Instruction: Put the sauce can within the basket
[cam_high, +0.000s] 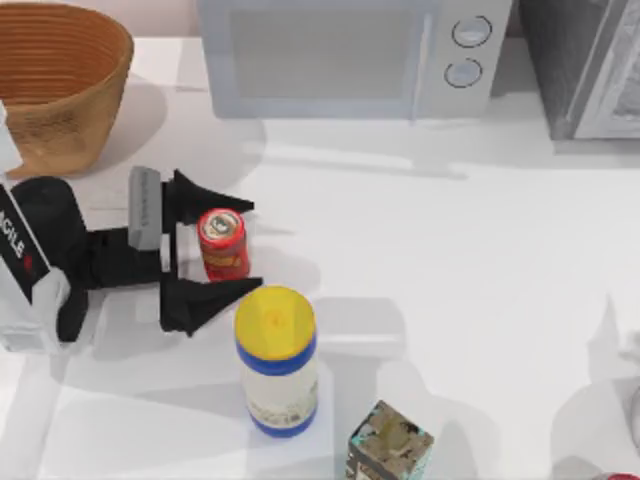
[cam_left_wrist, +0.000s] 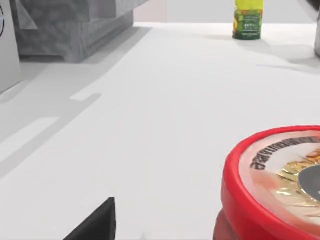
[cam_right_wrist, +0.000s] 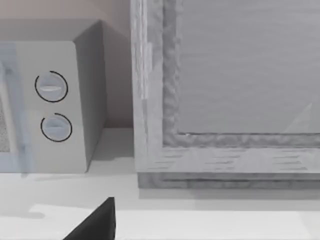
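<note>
Two spread fingers of the left tool (cam_high: 225, 247) flank the upright sauce can (cam_high: 223, 243), arm reaching rightward.

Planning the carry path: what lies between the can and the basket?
In the top view, only the left gripper's upper finger and bare table lie between the can and the basket.

Basket (cam_high: 60, 85) woven wicker, ribbed; sauce can (cam_high: 223, 243) glossy red; table (cam_high: 450, 260) smooth matt white.

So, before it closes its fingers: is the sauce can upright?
Upright: the sauce can stands on its base, lid up, between the open left gripper fingers.
</note>
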